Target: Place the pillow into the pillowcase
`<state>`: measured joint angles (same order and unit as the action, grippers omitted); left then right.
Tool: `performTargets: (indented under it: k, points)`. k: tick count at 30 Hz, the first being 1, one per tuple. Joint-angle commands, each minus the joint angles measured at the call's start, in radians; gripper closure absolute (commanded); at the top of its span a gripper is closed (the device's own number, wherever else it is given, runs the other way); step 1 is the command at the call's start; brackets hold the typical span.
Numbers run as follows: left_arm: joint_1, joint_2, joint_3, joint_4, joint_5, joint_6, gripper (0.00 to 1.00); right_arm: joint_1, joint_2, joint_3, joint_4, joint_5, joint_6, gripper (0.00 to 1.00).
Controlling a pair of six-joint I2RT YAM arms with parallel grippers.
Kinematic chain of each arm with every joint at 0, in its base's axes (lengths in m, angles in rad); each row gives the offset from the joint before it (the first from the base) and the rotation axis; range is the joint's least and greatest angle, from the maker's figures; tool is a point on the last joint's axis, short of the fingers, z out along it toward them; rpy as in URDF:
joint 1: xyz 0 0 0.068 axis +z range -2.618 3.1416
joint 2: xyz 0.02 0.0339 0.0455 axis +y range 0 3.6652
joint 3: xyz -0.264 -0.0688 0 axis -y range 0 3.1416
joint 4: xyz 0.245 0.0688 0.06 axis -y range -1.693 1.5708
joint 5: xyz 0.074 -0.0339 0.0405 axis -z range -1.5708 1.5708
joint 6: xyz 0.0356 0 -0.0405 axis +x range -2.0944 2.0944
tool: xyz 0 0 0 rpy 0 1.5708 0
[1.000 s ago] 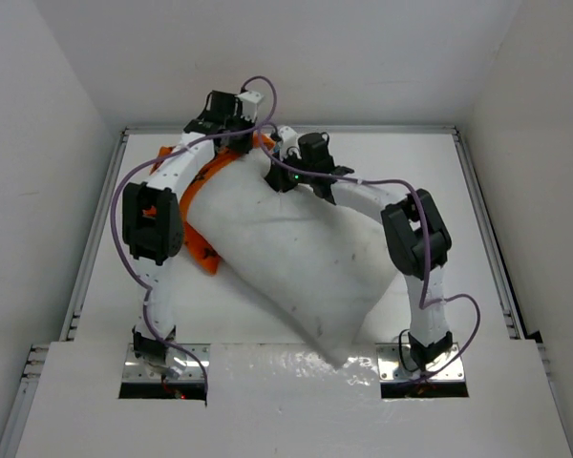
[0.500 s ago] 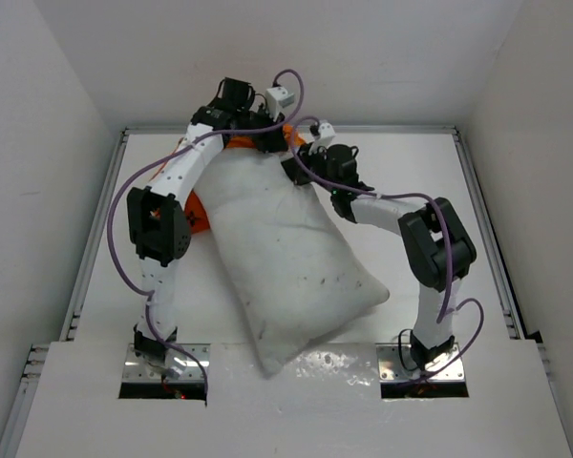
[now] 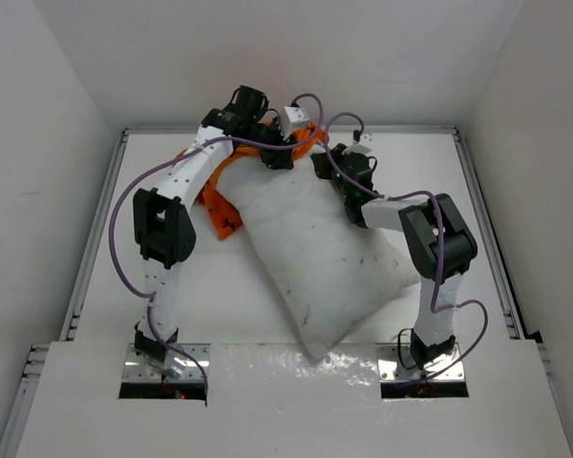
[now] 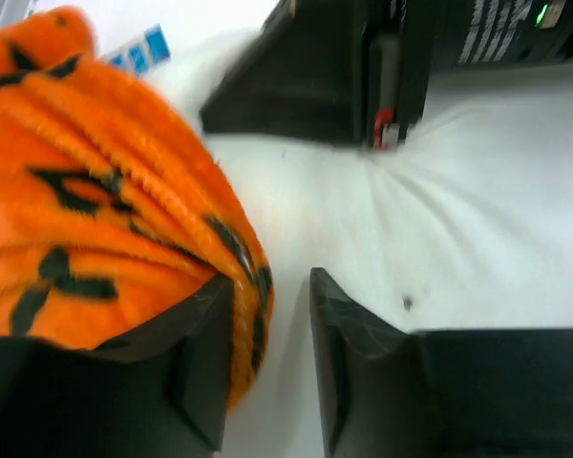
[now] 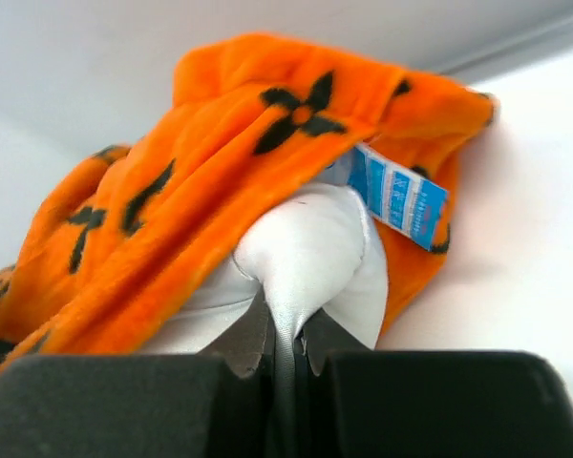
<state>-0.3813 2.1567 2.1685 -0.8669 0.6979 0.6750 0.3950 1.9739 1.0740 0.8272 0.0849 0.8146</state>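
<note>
The pillow (image 3: 320, 253) lies diagonally, its far corner inside the pillowcase (image 3: 218, 202), which is bunched at far left. The right gripper (image 5: 286, 358) is clamped on that corner, probably to feed it in. The left gripper (image 4: 267, 324) has its jaws apart beside the case edge.

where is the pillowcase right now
In the top view the pillowcase is bunched at the far left, draped over the far end of the pillow and lying partly under the left arm.
</note>
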Motion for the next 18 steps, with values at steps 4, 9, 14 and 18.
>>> performTargets:
  k: [4,9,14,18]
  points:
    - [-0.015,-0.037,0.059,-0.044,-0.193,-0.071,0.35,-0.042,-0.087,-0.029,0.144,0.070,0.009,0.69]
    - [0.062,-0.110,0.097,0.064,-0.270,-0.265,0.00,-0.048,-0.171,-0.117,0.115,0.117,-0.170,0.14]
    - [0.226,-0.282,-0.091,0.189,-0.603,-0.504,0.00,-0.048,-0.280,0.042,-0.176,0.040,-0.471,0.51]
    - [0.353,-0.402,-0.266,0.149,-0.567,-0.558,0.57,-0.029,-0.271,0.267,-0.593,-0.212,-0.616,1.00]
